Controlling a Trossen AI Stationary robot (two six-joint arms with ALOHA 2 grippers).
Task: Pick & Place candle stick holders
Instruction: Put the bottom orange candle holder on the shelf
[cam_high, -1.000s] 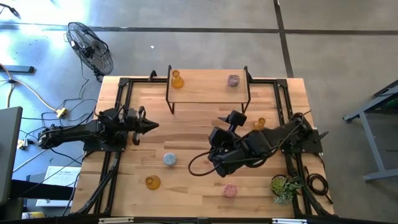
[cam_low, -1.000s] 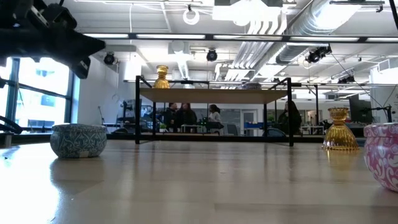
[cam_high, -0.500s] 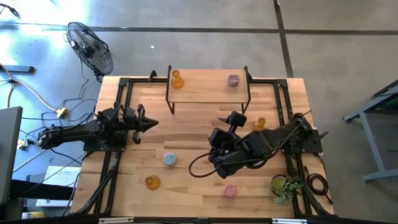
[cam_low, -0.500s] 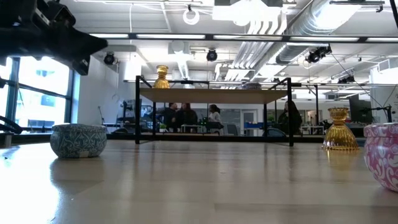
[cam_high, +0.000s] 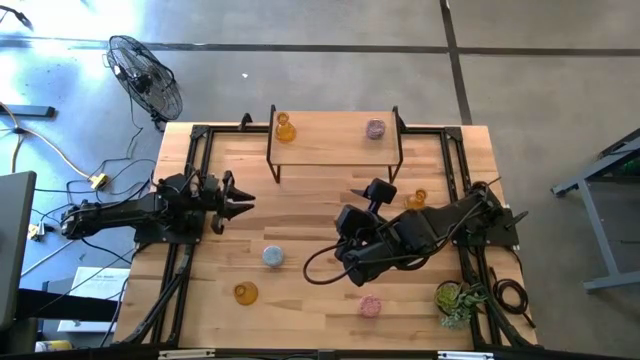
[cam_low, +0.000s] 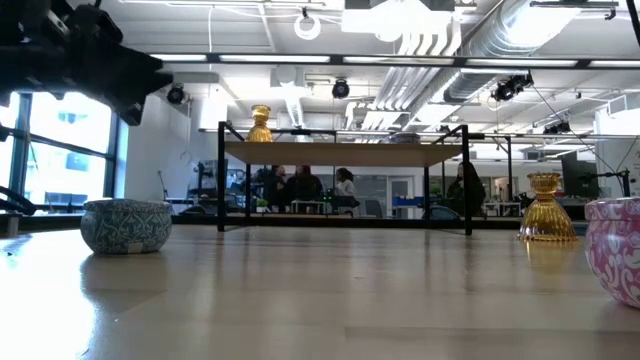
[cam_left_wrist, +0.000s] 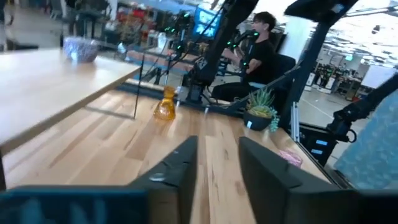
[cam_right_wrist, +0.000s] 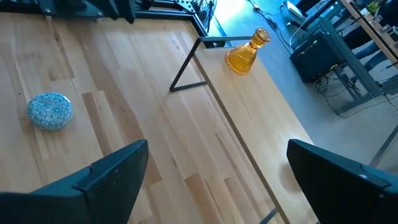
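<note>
Six small glass holders show. An amber one and a pink one stand on the raised wooden shelf at the far side. On the table stand an amber one, a pale blue one, an amber one and a pink one. My left gripper hangs above the table's left half, slightly open and empty. My right gripper hovers near the middle, open wide and empty, left of the amber holder.
A green potted plant stands at the near right corner. The shelf's black metal legs stand on the far half of the table. Black rails run along both sides. A cable loops under my right arm. People sit in the room beyond.
My left gripper has stayed nearly in place above the table's left half, and its fingers have parted a little. My right arm and all the holders have kept still.
</note>
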